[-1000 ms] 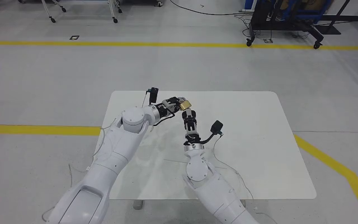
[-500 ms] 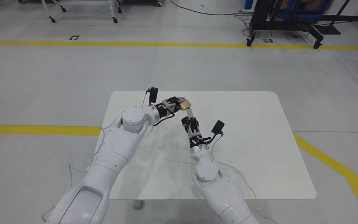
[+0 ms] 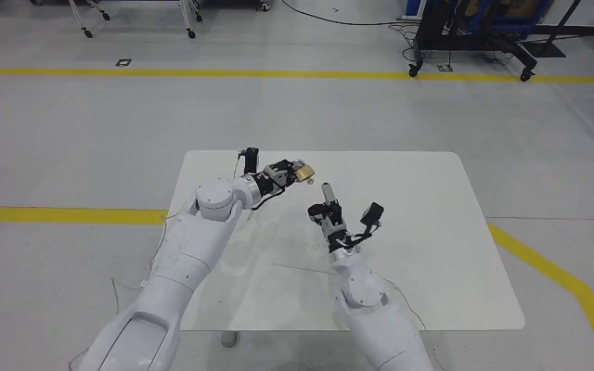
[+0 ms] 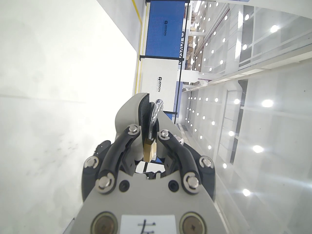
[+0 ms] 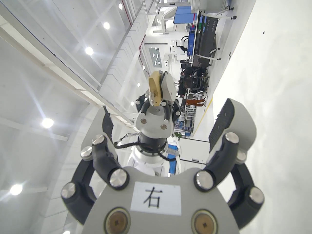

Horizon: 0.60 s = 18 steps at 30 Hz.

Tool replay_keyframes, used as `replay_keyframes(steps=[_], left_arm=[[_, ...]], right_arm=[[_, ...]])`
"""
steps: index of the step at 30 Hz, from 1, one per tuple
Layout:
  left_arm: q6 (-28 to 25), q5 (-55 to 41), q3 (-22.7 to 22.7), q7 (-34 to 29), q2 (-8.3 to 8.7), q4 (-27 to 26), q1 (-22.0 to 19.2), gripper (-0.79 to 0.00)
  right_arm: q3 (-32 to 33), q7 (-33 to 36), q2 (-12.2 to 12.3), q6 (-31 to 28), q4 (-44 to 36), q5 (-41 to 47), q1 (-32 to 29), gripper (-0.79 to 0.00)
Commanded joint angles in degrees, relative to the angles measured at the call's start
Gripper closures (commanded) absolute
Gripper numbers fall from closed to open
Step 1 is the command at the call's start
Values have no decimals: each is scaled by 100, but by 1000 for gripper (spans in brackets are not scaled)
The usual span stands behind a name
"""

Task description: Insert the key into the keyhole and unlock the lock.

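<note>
White tabletop (image 3: 436, 241) in a factory hall: lock held aloft, right arm standing off empty.

I find the left gripper (image 3: 293, 172) raised above the tabletop's far-left part, its fingers clamped on the brass lock (image 4: 149, 151), steel shackle (image 4: 156, 112) pinched between the pads. The right gripper (image 3: 326, 191) sits near, facing the lock, fingers spread apart with nothing between them (whether a key sits in the keyhole is too small to tell). My assessment: the lock is dense, rigid and smooth-faced, liable to pivot under twisting load, so the flat brass sides make the better hold. A key should be taken by its bow.
</note>
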Motion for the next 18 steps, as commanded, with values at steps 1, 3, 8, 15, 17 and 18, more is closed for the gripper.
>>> replay_keyframes(steps=[1,3,8,15,17,18], left_arm=[[440,-294,-70,-120,-5,102,-34,0],[834,-318,-24,-293,-9,186,-120,0],[1616,-508,133,-812,-57,545,-362,0],[1716,-662,260,-1117,-124,965,-613,0],[1662,-708,269,-1177,-135,1031,-641,0],[1640,-721,272,-1191,-139,1060,-656,0]], right_arm=[[280,688,83,46,-346,256,-245,-625],[489,1347,159,21,-624,499,-451,-169],[824,2424,292,-357,-920,802,-744,0],[567,1962,294,-392,-910,199,-620,0],[456,1669,279,-376,-849,-37,-527,0],[401,1488,270,-373,-818,-171,-487,0]])
